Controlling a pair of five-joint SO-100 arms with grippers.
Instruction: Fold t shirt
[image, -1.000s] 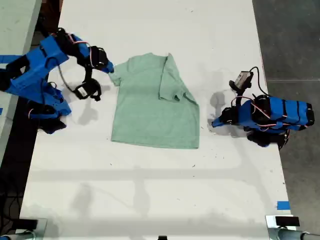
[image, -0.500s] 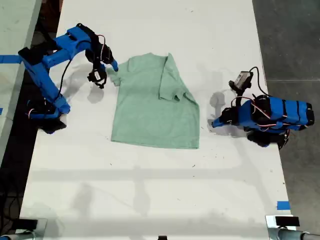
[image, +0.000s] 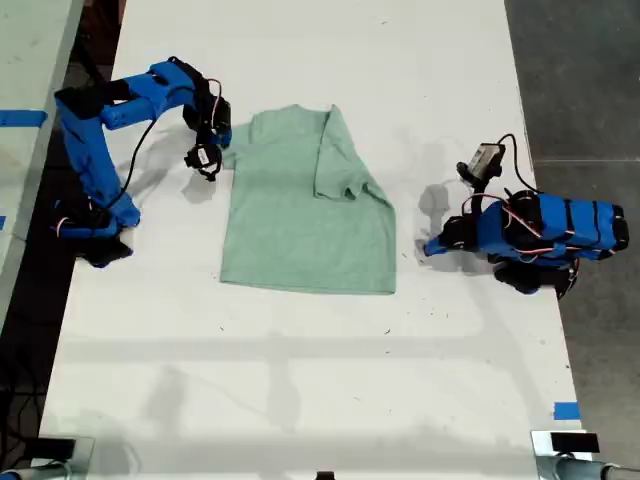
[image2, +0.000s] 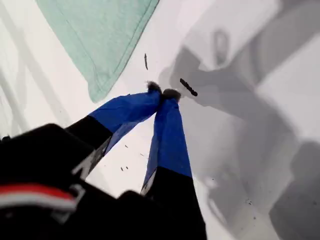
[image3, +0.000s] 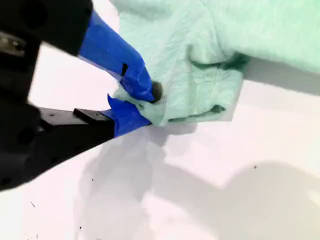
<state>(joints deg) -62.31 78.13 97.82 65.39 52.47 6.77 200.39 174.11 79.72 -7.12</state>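
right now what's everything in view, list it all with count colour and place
t shirt: one, pale mint green, middle of the table, one sleeve folded over its body, the other sleeve pinched by my second gripper
table: two, one white, fills most of the exterior view, the other pale, along its left edge
blue tape: one small piece at the table edge near the exterior view's lower right; another strip at that view's left edge
floor: dark grey, along the exterior view's right
my first gripper: one, blue, shut on nothing, tips low over the table beside the shirt's hem corner
my second gripper: one, blue, shut on the t shirt's sleeve
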